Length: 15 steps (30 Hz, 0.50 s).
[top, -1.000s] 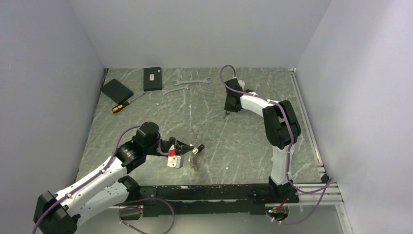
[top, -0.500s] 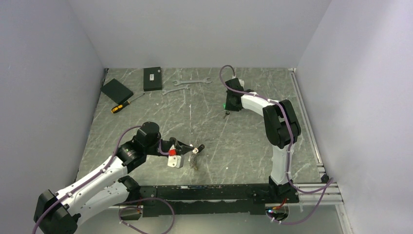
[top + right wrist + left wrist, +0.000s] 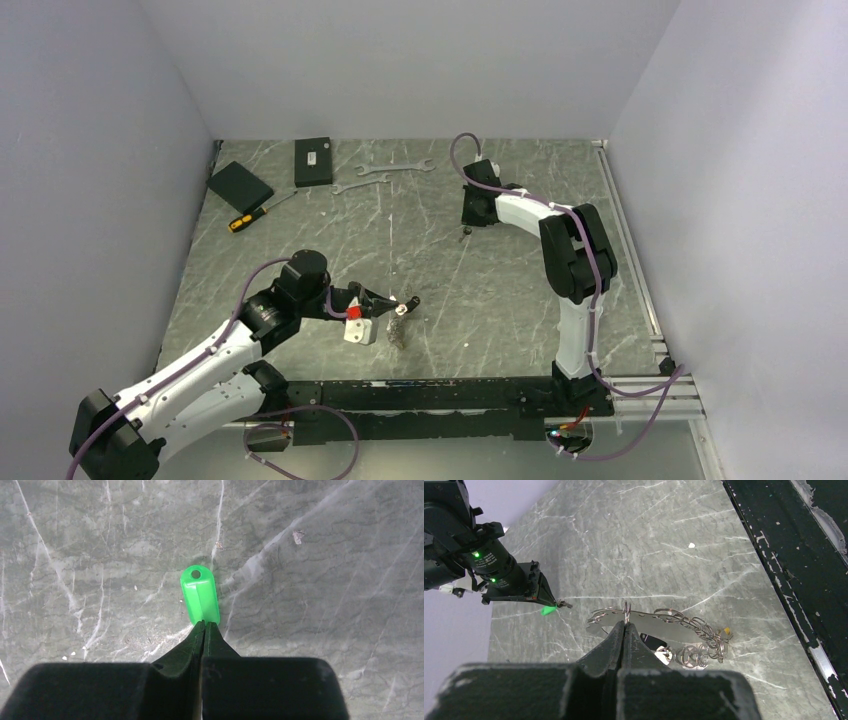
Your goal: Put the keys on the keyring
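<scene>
The keyring (image 3: 659,625), a silver plate strung with several wire rings, hangs from my left gripper (image 3: 625,622). That gripper is shut on one small ring at the plate's top edge. The top view has this gripper (image 3: 400,305) low over the near table, with the keyring (image 3: 397,332) under it. Farther back, my right gripper (image 3: 205,623) is shut on the near end of the keys' bright green tag (image 3: 200,595). The metal keys themselves show just beside that gripper's fingertips. From the left wrist, the right gripper (image 3: 559,603) and the green tag (image 3: 547,610) are left of the keyring and apart from it.
Two silver wrenches (image 3: 398,167) (image 3: 350,187), two black boxes (image 3: 313,161) (image 3: 240,184) and a yellow-handled screwdriver (image 3: 250,217) lie at the back left. A black rail (image 3: 450,392) runs along the near edge. Walls close in three sides.
My right gripper has closed on the green tag and shifted slightly toward the back. The left arm and the keyring have stayed put.
</scene>
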Tool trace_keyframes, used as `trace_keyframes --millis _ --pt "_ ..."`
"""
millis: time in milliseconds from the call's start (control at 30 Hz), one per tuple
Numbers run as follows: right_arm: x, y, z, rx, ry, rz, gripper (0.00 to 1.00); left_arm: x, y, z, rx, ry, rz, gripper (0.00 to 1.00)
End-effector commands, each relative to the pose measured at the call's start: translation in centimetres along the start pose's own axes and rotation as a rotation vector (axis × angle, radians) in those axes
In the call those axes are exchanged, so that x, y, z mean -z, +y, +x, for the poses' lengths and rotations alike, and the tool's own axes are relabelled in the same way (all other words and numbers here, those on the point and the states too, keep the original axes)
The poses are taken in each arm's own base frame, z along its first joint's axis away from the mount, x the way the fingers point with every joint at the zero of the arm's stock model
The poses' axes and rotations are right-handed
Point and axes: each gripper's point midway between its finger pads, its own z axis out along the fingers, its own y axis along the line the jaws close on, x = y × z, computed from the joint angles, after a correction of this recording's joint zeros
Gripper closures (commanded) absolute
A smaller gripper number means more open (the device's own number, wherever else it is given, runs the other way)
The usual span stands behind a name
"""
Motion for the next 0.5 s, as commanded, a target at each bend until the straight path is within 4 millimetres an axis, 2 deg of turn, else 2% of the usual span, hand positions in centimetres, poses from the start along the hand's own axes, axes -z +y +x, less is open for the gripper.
trace_keyframes --millis 0,100,167,367,467 --pt "1.2 0.6 -2.0 0.0 -0.049 -0.023 1.0 -0.2 0.6 -1.0 -0.024 -0.041 -0.007 1.0" --pt "3.2 1.2 -3.2 -0.009 -0.09 -0.064 1.0 -0.2 0.6 -1.1 -0.024 -0.043 -0.005 1.0" --pt "5.0 2.5 -4.0 -0.018 -0.127 -0.141 1.0 -0.3 0.6 -1.2 -0.022 -0.049 -0.006 1.0" --pt "12.7 7.0 -6.5 -0.028 -0.281 -0.444 1.0 -0.2 1.0 -1.5 -0.035 -0.059 -0.024 1.0" --pt "16.8 9.2 -6.7 -0.003 -0.341 -0.623 1.0 -0.1 1.2 -1.7 -0.043 -0.065 -0.03 1.0"
